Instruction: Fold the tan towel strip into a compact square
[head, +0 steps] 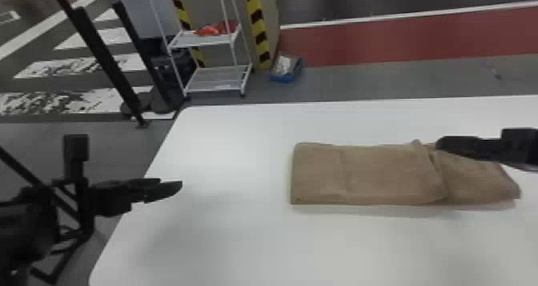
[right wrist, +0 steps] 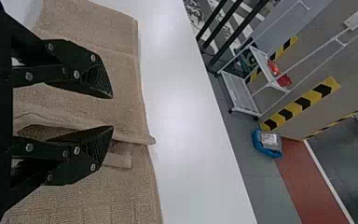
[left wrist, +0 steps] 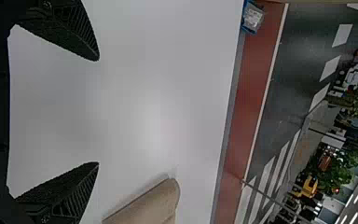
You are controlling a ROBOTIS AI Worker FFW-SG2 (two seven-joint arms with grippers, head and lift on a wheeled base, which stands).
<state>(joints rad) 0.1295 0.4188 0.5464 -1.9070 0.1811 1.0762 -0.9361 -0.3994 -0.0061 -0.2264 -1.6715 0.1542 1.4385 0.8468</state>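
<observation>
Left claw (head: 178, 187) hangs toward eight o'clock in the head view; the right claw (head: 439, 145) is at three, over the tan towel strip (head: 384, 175), which lies toward three on the bench (head: 224, 245), long axis nine to three. Left wrist view: the left claw (left wrist: 98, 111) gapes wide, empty. Right wrist view: the right claw's (right wrist: 112, 112) fingers stand apart above a loose fold, gripping nothing.

Towel strip (head: 384, 177): tan, faint grid pattern on part. Table (head: 224, 233): white. Left gripper (head: 171, 188), right gripper (head: 442, 144): black. 2 tape strips (head: 258, 21): yellow/black diagonals. Bin (head: 285, 79): blue. Floor (head: 400, 81): grey, red band (head: 400, 45).
</observation>
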